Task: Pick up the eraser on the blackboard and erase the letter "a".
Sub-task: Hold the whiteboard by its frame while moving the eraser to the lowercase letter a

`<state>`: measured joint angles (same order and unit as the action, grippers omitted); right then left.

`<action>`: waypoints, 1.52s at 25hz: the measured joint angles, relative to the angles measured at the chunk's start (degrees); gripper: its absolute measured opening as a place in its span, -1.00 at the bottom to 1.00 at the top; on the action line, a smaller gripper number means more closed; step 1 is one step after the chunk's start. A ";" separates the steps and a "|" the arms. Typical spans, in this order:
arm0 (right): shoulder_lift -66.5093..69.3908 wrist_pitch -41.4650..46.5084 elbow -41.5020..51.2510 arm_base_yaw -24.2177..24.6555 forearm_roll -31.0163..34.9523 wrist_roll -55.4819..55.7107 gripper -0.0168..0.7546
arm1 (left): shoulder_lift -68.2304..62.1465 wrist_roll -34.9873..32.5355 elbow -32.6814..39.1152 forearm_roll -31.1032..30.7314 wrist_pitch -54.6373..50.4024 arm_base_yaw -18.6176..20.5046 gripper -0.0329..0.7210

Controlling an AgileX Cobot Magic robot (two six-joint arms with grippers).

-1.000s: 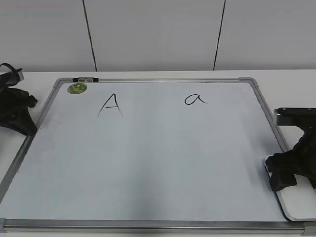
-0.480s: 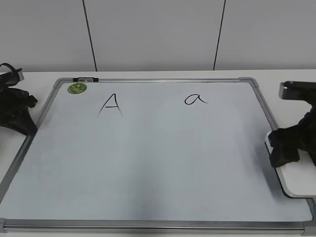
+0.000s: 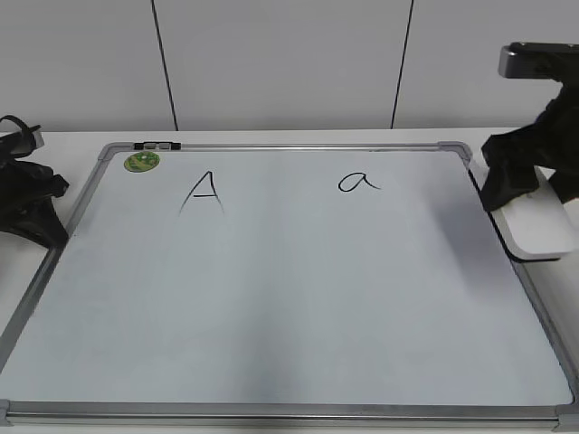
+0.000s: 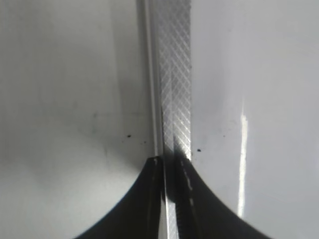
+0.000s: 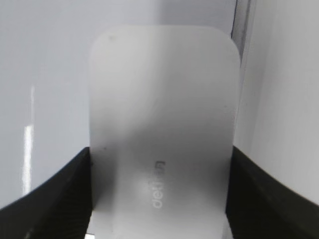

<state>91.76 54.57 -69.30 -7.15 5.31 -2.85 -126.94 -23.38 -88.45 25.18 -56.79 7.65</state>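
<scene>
Exterior view: our right pincer (image 3: 534, 194) grips the flat white plastic eraser (image 3: 541, 221), lifted at 3 o'clock; small cursive black "a" (image 3: 358, 183) unerased.

We see even, bright indoor light with soft shadows. Both wrist views are blurred close up, and glare streaks the blackboard (image 4: 244, 149).

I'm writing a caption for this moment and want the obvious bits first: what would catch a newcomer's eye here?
First, the big blackboard, really a white board, filling the table, with a capital A at upper left and the letter "a" at upper right. Next, the right gripper at the board's right edge, clamped on the white eraser. The left gripper sits at the left frame, holding nothing.
</scene>
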 joint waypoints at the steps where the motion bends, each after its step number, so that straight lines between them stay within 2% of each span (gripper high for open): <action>1: 0.95 0.74 -1.64 0.00 0.09 -0.43 0.40 | 0.00 0.00 0.00 0.11 0.00 0.00 -0.82; 15: 26.22 14.76 -32.57 0.00 0.75 -1.79 0.40 | 0.00 0.00 0.00 1.21 0.00 0.00 -0.82; 24: 39.37 15.33 -49.61 -1.19 2.89 -1.92 0.40 | 0.00 0.00 0.00 1.45 0.10 0.00 -0.82; 31: 46.75 15.52 -58.74 -2.23 2.88 -1.92 0.40 | 0.00 0.00 0.00 1.55 0.10 0.00 -0.82; 38: 50.05 16.01 -61.48 -2.45 2.77 -1.92 0.40 | 0.00 0.00 0.00 1.65 0.20 0.00 -0.82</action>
<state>141.81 70.58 -130.78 -9.60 8.08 -4.77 -126.94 -23.38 -88.45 26.83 -56.58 7.65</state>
